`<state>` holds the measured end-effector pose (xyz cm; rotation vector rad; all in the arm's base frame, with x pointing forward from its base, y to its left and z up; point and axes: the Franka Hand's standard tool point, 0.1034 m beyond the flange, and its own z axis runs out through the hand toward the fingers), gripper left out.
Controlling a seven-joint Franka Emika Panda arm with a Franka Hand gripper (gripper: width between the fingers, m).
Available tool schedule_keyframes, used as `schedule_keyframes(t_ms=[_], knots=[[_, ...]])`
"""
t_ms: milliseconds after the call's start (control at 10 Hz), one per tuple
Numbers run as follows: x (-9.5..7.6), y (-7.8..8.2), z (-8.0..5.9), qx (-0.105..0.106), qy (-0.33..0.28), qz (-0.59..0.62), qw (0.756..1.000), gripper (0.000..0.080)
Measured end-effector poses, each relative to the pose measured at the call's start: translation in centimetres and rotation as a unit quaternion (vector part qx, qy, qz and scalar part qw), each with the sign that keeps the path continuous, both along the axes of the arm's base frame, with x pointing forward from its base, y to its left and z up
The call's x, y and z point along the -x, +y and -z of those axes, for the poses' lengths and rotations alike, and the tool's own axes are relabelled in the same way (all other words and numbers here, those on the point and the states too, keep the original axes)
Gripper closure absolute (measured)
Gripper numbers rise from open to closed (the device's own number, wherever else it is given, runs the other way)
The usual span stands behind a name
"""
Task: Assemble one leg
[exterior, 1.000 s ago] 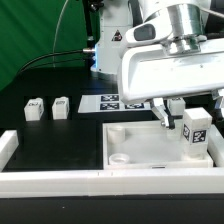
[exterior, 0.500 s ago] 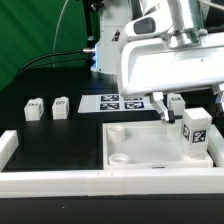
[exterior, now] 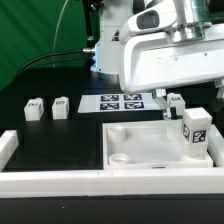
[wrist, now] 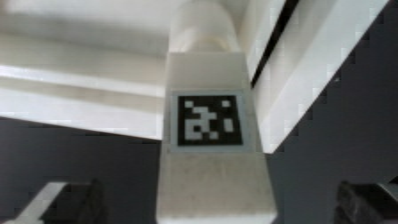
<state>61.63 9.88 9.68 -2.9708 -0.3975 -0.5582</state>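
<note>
One leg [exterior: 196,131] stands upright in the tray-like white part [exterior: 140,146], at its corner on the exterior view's right, tag facing the camera. My gripper [exterior: 168,99] is at the top of this leg, with one finger on each side of it. In the wrist view the leg [wrist: 212,120] fills the middle. My gripper [wrist: 217,205] is open there, with a dark gap between the leg and each finger. Two more legs [exterior: 35,108] [exterior: 61,107] lie at the exterior view's left.
The marker board [exterior: 122,101] lies behind the tray. A white fence [exterior: 90,181] runs along the front, with a block [exterior: 8,145] at its left end. A small white piece [exterior: 177,101] shows beside my fingers; I cannot tell what it is.
My gripper has risen slightly. The upright leg has stayed in its corner.
</note>
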Motion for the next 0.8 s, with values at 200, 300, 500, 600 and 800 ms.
schedule_keyframes(t_ms=[200,300,500,600,800], knots=[[-0.4,0.0,-0.23,0.003,0.106,-0.011,0.994,0.0151],[-0.32,-0.02,-0.32,0.003,0.151,-0.017,0.988,0.0151],[-0.42,0.1,-0.62,0.005,0.234,-0.025,0.972,0.0151],[-0.76,0.1,-0.5,0.004,0.224,-0.024,0.974,0.0151],[-0.68,0.09,-0.42,0.005,0.225,-0.024,0.974,0.0151]])
